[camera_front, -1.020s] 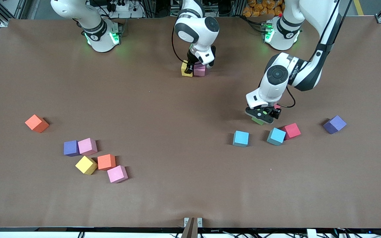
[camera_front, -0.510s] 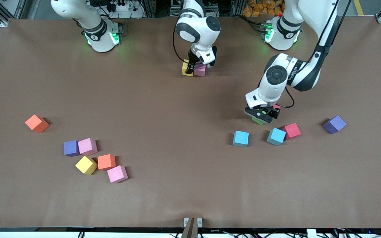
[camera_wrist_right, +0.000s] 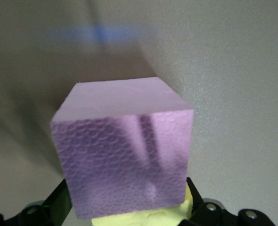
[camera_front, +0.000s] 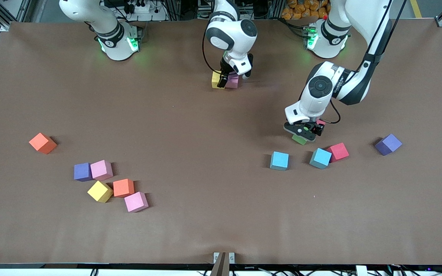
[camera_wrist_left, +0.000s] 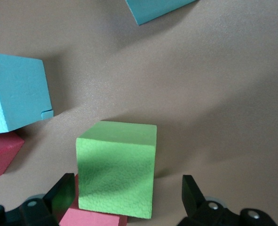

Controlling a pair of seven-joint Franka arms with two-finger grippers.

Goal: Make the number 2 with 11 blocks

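A yellow block (camera_front: 216, 79) and a light pink block (camera_front: 233, 81) sit side by side near the robots' bases. My right gripper (camera_front: 225, 79) stands open over the yellow block (camera_wrist_right: 139, 217), which lies between its fingers against the pink one (camera_wrist_right: 124, 141). My left gripper (camera_front: 304, 133) is open and low around the green block (camera_front: 299, 140), with its fingers clear of both sides of that block (camera_wrist_left: 116, 167). Two light blue blocks (camera_front: 279, 160) (camera_front: 320, 158) and a crimson block (camera_front: 338, 151) lie just nearer to the camera.
Toward the right arm's end lie an orange block (camera_front: 42, 143) and a cluster of a purple cube (camera_front: 82, 171), pink (camera_front: 102, 170), yellow (camera_front: 99, 191), orange (camera_front: 123, 187) and pink (camera_front: 136, 201) blocks. Another purple cube (camera_front: 388, 144) sits toward the left arm's end.
My right gripper has opened and let go of the yellow block beside the pink one. My left gripper has shifted only slightly at the green block.
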